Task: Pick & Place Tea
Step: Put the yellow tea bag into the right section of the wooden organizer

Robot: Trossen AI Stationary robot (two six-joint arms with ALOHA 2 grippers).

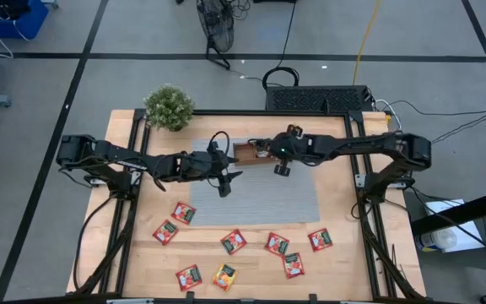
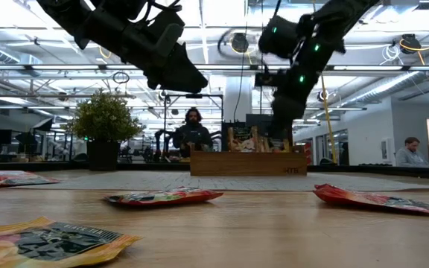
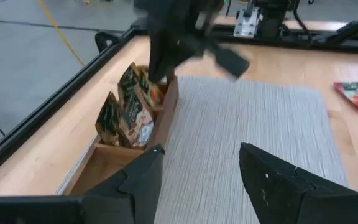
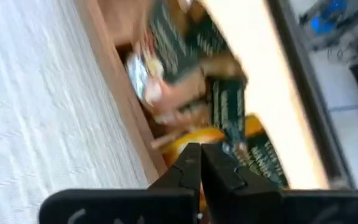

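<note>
Several tea packets, mostly red with one orange-yellow, lie flat on the near part of the wooden table; the nearest show in the low view. More packets stand upright in the brown wooden tray at the grey mat's far edge. My right gripper is shut and hangs over the tray's right end, pointing down at the packets there. My left gripper is open, empty, and held above the mat just near-left of the tray. My right gripper's shut fingers come down from above at the standing packets in the tray's right end. I cannot tell whether they touch a packet; nothing shows between the fingertips in the right wrist view.
A grey ribbed mat covers the table's middle. A potted plant stands at the far left corner. Black frame rails run along the table's sides. People sit in the room behind. Bare wood lies between the loose packets.
</note>
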